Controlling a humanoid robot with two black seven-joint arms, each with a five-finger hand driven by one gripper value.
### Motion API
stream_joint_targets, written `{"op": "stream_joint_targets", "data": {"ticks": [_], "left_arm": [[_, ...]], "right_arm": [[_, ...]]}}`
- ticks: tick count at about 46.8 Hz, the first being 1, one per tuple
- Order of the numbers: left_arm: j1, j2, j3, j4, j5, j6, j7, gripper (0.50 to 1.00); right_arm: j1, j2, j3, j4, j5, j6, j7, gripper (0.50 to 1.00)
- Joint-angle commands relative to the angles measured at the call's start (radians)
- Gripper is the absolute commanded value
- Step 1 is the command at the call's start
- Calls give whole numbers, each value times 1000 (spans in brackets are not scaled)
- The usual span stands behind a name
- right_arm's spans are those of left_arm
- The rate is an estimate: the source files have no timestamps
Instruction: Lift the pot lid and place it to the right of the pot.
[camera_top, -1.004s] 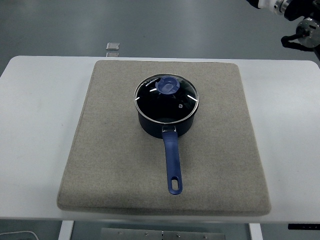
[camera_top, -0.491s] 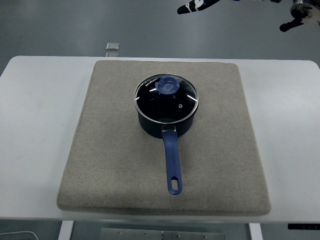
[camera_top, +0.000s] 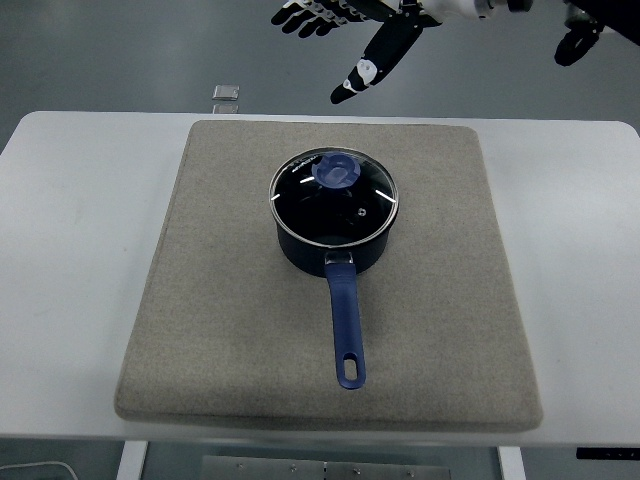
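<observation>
Fingers (camera_top: 358, 75) of our right hand (camera_top: 345, 25) spread open (grasping nothing) high beyond the lidded pot (camera_top: 331, 225).

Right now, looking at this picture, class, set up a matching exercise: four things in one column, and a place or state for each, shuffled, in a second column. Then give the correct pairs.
Things:
1. pot lid
2. pot handle
3. right robot hand
4. grey mat

Places or states:
A. lies flat under the pot
B. points toward the table's near edge
C. sits on the pot, untouched
D. open in the air beyond the table's far edge

Pairs: 1-C, 2-B, 3-D, 4-A
</observation>
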Motion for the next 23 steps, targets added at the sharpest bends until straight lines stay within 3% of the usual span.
{"op": "stream_joint_targets", "data": {"ticks": [1, 15, 23], "left_arm": [[0, 0, 0, -1, 0, 0, 0, 1000], [0, 0, 0, 1, 0, 0, 0, 1000], [0, 0, 0, 1, 0, 0, 0, 1000]], "right_arm": [[-1, 1, -3, 6, -64, -2, 4, 938], [2, 0, -2, 9, -248, -37, 64, 919], [16, -25, -2, 82, -322, -45, 82, 911]]}}
